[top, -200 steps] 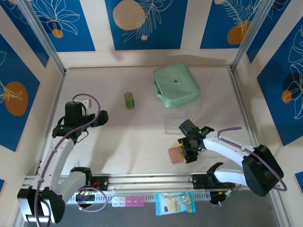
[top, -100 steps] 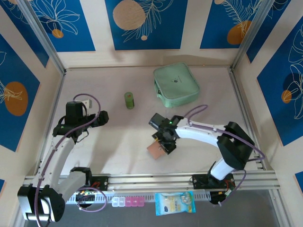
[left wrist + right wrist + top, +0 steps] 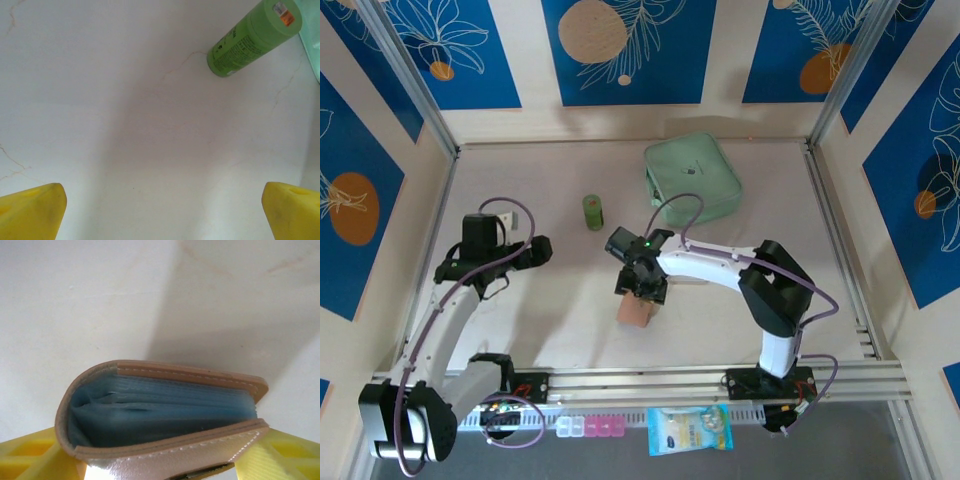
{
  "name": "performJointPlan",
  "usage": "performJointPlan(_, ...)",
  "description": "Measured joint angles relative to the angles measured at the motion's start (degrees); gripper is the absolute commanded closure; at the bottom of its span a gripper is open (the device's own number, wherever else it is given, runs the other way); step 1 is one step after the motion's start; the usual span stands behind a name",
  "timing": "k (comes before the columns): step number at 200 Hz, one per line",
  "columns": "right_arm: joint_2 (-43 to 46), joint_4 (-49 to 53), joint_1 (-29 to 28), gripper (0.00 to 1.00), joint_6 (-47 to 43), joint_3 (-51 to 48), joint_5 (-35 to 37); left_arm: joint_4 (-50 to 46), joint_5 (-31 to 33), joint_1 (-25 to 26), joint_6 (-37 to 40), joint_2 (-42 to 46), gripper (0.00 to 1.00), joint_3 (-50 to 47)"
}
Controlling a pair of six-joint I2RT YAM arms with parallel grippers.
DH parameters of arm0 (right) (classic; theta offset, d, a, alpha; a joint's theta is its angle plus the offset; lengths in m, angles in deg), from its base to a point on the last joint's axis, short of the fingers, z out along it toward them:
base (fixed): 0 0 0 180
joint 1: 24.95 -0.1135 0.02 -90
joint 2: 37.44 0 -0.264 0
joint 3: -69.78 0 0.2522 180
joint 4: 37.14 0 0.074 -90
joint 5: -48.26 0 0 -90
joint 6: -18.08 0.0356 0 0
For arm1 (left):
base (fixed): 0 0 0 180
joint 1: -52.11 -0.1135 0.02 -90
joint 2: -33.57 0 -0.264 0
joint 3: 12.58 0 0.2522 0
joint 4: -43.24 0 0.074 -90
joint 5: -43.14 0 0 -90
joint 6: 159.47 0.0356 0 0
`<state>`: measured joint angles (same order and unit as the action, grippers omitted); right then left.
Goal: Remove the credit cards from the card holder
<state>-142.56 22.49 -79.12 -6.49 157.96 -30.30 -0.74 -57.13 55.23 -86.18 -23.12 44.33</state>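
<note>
The tan-pink card holder [image 3: 635,310] hangs folded near the table's middle, and my right gripper [image 3: 640,287] is shut on it from above. In the right wrist view the card holder [image 3: 165,415] is seen edge-on between the yellow fingers [image 3: 30,457]. Its leather covers bow around a stack of blue-grey sleeves. The credit cards are hidden inside; I cannot tell card edges from sleeves. My left gripper [image 3: 535,250] hovers at the left of the table, open with nothing in it. Its yellow fingertips [image 3: 30,210] stand wide apart over bare table.
A mint-green zip case [image 3: 691,178] lies at the back right. A small green tube [image 3: 593,211] stands at the back centre, also the green tube [image 3: 252,37] ahead of the left gripper. A blue packet [image 3: 689,430] and pill boxes [image 3: 590,427] sit below the front rail.
The right gripper has carried the card holder leftward from the front right to the table's middle, the arm stretching out. The left arm has barely moved.
</note>
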Motion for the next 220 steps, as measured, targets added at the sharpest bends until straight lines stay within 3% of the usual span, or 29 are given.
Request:
performJointPlan(38,-5.07,-0.02,-0.22,0.31,-7.15,3.87,-4.48,-0.72,-4.0,0.02,-2.82,-1.62,0.0,0.02)
performJointPlan(73,-8.02,-0.68,-1.66,0.29,-8.9,5.38,-7.45,1.01,-10.95,0.22,-10.29,-2.34,0.0,-1.9)
performJointPlan(131,-7.91,-1.29,-3.54,0.2,-9.07,5.22,-8.46,3.37,-16.13,5.7,-21.81,1.75,0.0,-11.52)
performJointPlan(155,-5.95,-1.49,-3.91,0.15,-8.7,3.93,-8.37,3.76,-16.31,7.85,-25.03,6.25,0.0,-13.66)
performJointPlan(220,7.98,-4.0,-4.22,0.19,-8.37,-4.42,-7.78,6.01,-14.62,17.92,-30.86,8.28,0.07,-16.17)
